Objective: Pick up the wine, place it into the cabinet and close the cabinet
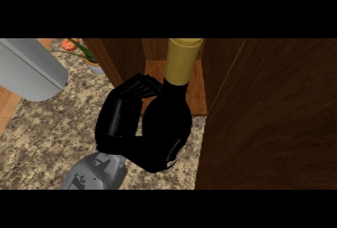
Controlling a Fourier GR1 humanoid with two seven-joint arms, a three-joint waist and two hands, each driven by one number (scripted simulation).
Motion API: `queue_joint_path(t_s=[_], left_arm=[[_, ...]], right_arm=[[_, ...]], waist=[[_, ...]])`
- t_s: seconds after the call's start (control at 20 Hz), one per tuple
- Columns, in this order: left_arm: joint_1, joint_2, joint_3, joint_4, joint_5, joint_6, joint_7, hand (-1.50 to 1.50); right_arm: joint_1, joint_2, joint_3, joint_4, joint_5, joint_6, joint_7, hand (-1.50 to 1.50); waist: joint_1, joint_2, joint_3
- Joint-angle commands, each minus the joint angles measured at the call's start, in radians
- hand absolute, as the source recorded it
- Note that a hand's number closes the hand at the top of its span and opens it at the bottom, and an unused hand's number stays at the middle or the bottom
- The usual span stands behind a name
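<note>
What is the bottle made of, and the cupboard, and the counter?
The wine bottle looks like shiny black glass with a gold foil neck. The cabinet looks like dark wood, grain showing. The counter looks like speckled stone, perhaps granite.

No text, label, brand, number or sign can be read anywhere in the head view. The wine bottle (pixel 168 129) is seen as a plain black body with a plain yellow neck, and no lettering is shown on it. The wooden cabinet (pixel 270 116) and the speckled tabletop (pixel 46 147) are likewise unmarked.
</note>
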Motion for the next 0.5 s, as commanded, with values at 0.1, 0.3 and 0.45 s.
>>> queue_joint_path(t_s=[0.1, 0.3, 0.45], left_arm=[[-0.079, -0.001, -0.101, 0.02, -0.018, 0.17, 0.033, 1.5], [-0.205, -0.001, -0.062, 0.119, -0.006, 0.197, 0.036, 1.5], [-0.121, -0.001, -0.026, 0.192, -0.004, 0.107, -0.087, 1.5]], right_arm=[[-0.005, -0.014, -0.046, -0.097, -0.083, -0.002, 0.074, -1.5], [0.079, 0.018, 0.011, -0.092, -0.046, 0.026, -0.01, -1.5], [-0.015, -0.014, -0.04, -0.124, -0.097, 0.004, 0.105, -1.5]], waist=[[0.001, -0.001, 0.0], [-0.004, 0.0, 0.0], [0.0, 0.001, -0.001]])
